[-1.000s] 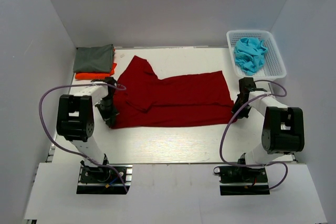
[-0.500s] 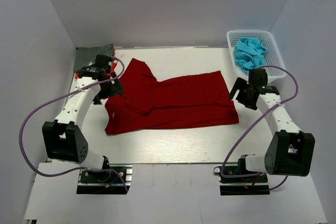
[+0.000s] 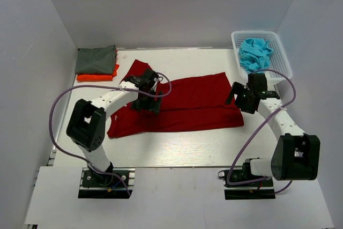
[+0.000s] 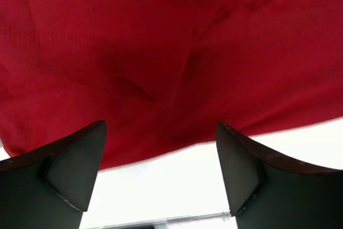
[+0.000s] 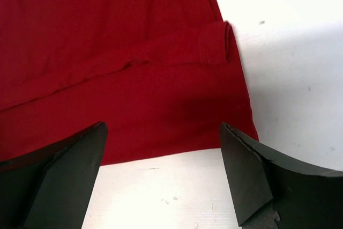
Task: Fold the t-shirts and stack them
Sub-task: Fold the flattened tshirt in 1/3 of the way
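Observation:
A dark red t-shirt [image 3: 182, 105] lies flat across the middle of the table, folded lengthwise, one sleeve pointing to the back left. My left gripper [image 3: 147, 102] hovers open over its left part; the left wrist view shows the red cloth [image 4: 161, 52] ahead of the spread fingers [image 4: 75, 170], nothing between them. My right gripper [image 3: 239, 99] stands open at the shirt's right end, over its near right corner [image 5: 236, 132]. A folded grey-green t-shirt [image 3: 95, 59] rests on a folded orange one [image 3: 97, 76] at the back left. Turquoise t-shirts [image 3: 254, 54] lie crumpled in the basket.
The white lattice basket [image 3: 280, 68] stands at the back right corner. White walls close in the table on the left, right and back. Bare white tabletop [image 3: 177, 148] runs between the red shirt and the arm bases.
Both grippers let go of the red shirt's near corners and opened. The left arm swung away to the back left, then in over the shirt. The right arm lifted and shifted back.

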`<state>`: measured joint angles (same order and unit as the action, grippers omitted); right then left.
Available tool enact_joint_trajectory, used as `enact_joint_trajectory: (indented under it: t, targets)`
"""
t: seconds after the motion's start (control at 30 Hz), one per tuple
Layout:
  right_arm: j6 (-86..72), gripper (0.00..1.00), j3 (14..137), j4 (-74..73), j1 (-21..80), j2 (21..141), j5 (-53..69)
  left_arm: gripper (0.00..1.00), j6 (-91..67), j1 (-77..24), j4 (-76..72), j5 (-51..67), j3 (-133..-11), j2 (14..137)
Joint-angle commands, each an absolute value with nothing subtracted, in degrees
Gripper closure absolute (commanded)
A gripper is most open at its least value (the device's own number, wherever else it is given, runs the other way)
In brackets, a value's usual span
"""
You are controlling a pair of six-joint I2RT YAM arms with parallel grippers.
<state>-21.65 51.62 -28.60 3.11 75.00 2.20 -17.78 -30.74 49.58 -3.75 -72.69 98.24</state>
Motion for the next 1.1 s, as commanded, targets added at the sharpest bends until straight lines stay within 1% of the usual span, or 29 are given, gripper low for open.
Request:
enact_joint_trajectory:
  t: [0.0,0.03,0.13,0.17,0.33,0.4,0.43,0.47,0.73,0.87,1.07]
  targets:
    - [-22.76,0.10,50.19,-26.37,3.25,74.44,3.16,0.09,-15.21,-30.76,45.26,-5.34,-73.38,99.39]
    - [-23.02,0.10,50.10,-26.19,3.08,74.44,3.16,0.18,-15.21,-30.76,46.05,-6.41,-73.91,100.45]
    - [-23.29,0.10,49.40,-25.76,2.99,74.18,2.11,0.26,-13.89,-30.76,46.58,-7.65,-76.10,104.32]
    - [-23.20,0.10,49.22,-26.01,2.99,74.01,1.59,0.31,-13.28,-30.76,46.58,-7.65,-76.11,104.85]
    - [-23.20,0.10,50.01,-26.63,2.90,74.35,0.26,0.50,-12.13,-30.76,47.72,-7.65,-76.11,105.47]
    - [-23.12,0.10,49.66,-26.63,2.90,74.27,0.26,0.80,-10.64,-30.76,47.72,-8.17,-76.11,104.94]
    - [-23.20,0.10,49.40,-26.63,2.90,74.35,0.26,0.98,-10.63,-30.76,47.72,-9.13,-76.11,104.94]
    - [-23.29,0.10,49.39,-26.28,2.81,74.44,0.26,1.00,-10.63,-30.76,47.72,-9.84,-76.98,104.94]
    - [-22.41,0.10,50.01,-26.63,2.73,76.11,0.88,1.00,-2.75,-30.76,47.72,-12.56,-84.28,109.68]
    - [-21.80,0.10,50.18,-26.28,2.73,77.07,0.70,1.00,1.40,-30.76,51.49,-13.35,-91.38,114.50]
    - [-21.45,0.10,51.06,-26.54,2.90,79.45,1.49,1.00,5.79,-31.29,49.49,-18.36,-94.30,116.71]
